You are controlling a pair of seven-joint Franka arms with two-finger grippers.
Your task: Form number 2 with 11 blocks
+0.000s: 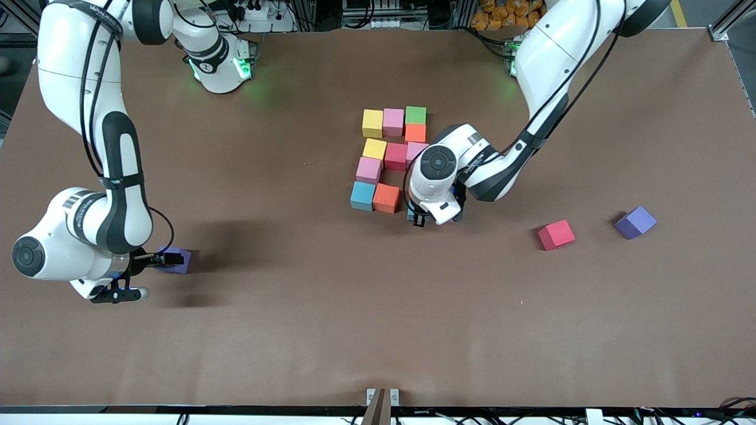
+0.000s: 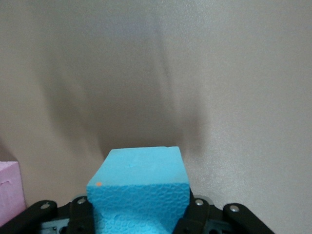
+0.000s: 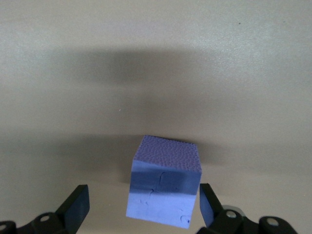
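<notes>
Already my left gripper (image 2: 139,214) was clamped on a light blue block (image 2: 141,187), both fingers (image 2: 80,214) pressed against its sides. In the front view that gripper (image 1: 426,217) sat low at the table, just beside the orange block (image 1: 386,198) at the near end of the block cluster (image 1: 391,156), with my wrist hiding the held cube. A pink block (image 2: 9,192) showed close by at the edge of the left wrist view. My right gripper (image 3: 141,209) stood with its fingers spread wide, a purple cube (image 3: 165,181) lying between them but untouched, down at the right arm's end of the table (image 1: 295,330). A crimson block (image 1: 556,234) and a second purple cube (image 1: 635,222) lay apart toward the left arm's end.
</notes>
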